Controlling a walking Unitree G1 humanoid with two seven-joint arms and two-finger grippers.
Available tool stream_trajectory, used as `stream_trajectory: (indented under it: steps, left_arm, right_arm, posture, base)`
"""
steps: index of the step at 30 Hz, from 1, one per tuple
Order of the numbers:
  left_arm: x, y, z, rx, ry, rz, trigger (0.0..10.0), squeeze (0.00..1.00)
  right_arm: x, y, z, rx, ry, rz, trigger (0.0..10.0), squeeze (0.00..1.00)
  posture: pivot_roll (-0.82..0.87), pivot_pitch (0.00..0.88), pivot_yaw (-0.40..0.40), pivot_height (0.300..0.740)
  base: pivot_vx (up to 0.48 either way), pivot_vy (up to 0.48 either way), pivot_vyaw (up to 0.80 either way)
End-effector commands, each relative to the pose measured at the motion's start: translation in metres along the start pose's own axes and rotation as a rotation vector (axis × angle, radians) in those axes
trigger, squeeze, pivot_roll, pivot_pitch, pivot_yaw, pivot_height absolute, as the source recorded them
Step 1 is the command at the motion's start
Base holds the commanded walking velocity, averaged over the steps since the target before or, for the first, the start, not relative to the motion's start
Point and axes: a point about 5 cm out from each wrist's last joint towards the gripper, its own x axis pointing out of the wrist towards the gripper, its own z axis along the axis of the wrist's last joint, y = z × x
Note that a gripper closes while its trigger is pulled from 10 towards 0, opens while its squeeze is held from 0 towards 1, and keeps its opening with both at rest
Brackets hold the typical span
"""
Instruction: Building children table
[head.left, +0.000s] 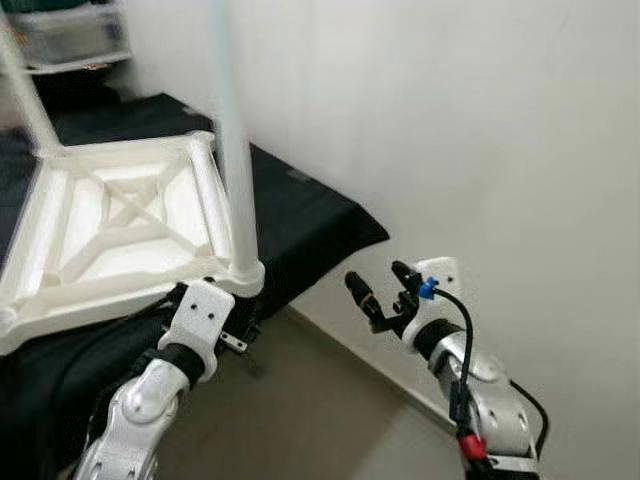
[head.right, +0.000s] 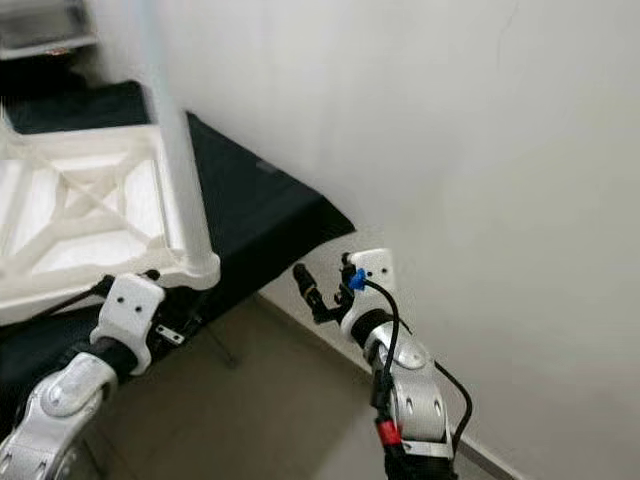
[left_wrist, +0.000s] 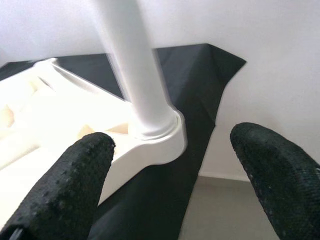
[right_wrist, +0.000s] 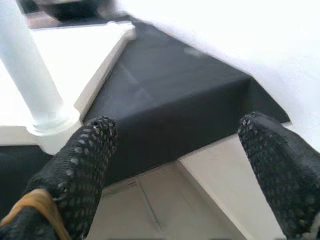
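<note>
The white plastic ribbed tabletop (head.left: 110, 225) lies upside down on the black-draped worktop (head.left: 300, 215), its near corner at the edge, two white tubular legs (head.left: 235, 150) seated; more legs seem left; my left gripper (left_wrist: 175, 165) gapes beside that corner; my right gripper (head.left: 385, 290) hangs spread over open floor, the white wall (head.left: 480, 130) close.

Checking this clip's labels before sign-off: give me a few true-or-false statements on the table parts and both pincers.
1. The white tabletop lies upside down on a black cloth. True.
2. A white leg stands in the tabletop's near corner. True.
3. The right pincer grips the leg. False: it is open, off in the air near the wall.
4. The left pincer is shut. False: it is open, at that corner.
</note>
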Motion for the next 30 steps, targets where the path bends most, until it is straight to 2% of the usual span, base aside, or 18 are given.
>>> stream_trajectory:
  steps: [1,4,6,9,12,15,19,20,25,27,28,30]
  left_arm:
    - [0.000,0.004,-0.001,0.014,-0.004,0.017,10.0,0.00]
    - [0.000,0.002,0.000,0.024,-0.009,0.003,10.0,0.00]
    - [-0.001,-0.005,0.000,0.045,-0.018,-0.038,10.0,0.00]
    - [-0.003,-0.008,0.001,0.056,-0.028,-0.052,10.0,0.00]
    - [-0.003,-0.008,0.001,0.057,-0.029,-0.052,10.0,0.00]
    - [-0.004,-0.008,0.002,0.060,-0.036,-0.050,10.0,0.00]
    - [-0.005,-0.009,0.003,0.066,-0.043,-0.044,10.0,0.00]
    - [-0.006,-0.008,0.005,0.060,-0.050,-0.030,10.0,0.00]
    - [-0.007,-0.007,0.006,0.044,-0.058,-0.022,10.0,0.00]
    - [-0.005,-0.008,0.007,0.038,-0.065,-0.023,10.0,0.00]
    - [-0.005,-0.008,0.007,0.038,-0.065,-0.023,10.0,0.00]
    - [-0.004,-0.008,0.008,0.039,-0.072,-0.026,10.0,0.00]
  right_arm:
    - [0.000,0.004,-0.001,0.011,0.012,0.006,10.0,0.00]
    - [-0.002,0.006,0.000,0.019,0.009,0.028,10.0,0.00]
    - [-0.004,0.007,0.005,-0.010,-0.011,0.121,10.0,0.00]
    - [-0.003,-0.009,0.019,-0.026,-0.050,0.165,10.0,0.00]
    - [-0.002,-0.013,0.023,-0.041,-0.056,0.158,10.0,0.00]
    - [0.003,-0.039,0.052,-0.101,-0.123,0.107,10.0,0.00]
    - [0.002,-0.049,0.069,-0.111,-0.173,0.135,10.0,0.00]
    - [-0.001,-0.054,0.088,-0.112,-0.246,0.197,10.0,0.00]
    - [0.004,-0.056,0.107,-0.089,-0.311,0.233,10.0,0.00]
    - [0.012,-0.047,0.111,-0.101,-0.304,0.333,10.0,0.00]
    - [0.012,-0.047,0.111,-0.101,-0.304,0.333,10.0,0.00]
    - [0.015,-0.029,0.114,-0.162,-0.275,0.507,10.0,0.00]
  posture:
    - [-0.03,0.000,-0.063,0.740]
    - [-0.03,0.000,-0.062,0.740]
    - [-0.03,0.000,-0.057,0.740]
    - [-0.03,0.000,-0.052,0.740]
    - [-0.03,0.000,-0.052,0.740]
    - [-0.03,0.003,-0.054,0.740]
    - [-0.03,0.012,-0.057,0.740]
    - [-0.03,0.025,-0.057,0.740]
    - [-0.03,0.032,-0.053,0.740]
    - [-0.03,0.036,-0.052,0.740]
    - [-0.03,0.036,-0.052,0.740]
    - [-0.03,0.040,-0.052,0.740]
  base:
    - [0.000,0.480,0.00]
    - [0.000,0.160,0.00]
    - [0.000,0.000,0.00]
    - [0.000,0.000,0.00]
    - [0.000,0.000,0.00]
    - [0.000,0.000,0.00]
    - [0.000,0.000,0.00]
    - [0.000,0.000,0.00]
    - [0.000,0.000,0.00]
    - [0.000,0.000,0.00]
    - [0.000,0.000,0.00]
    - [0.000,0.000,0.00]
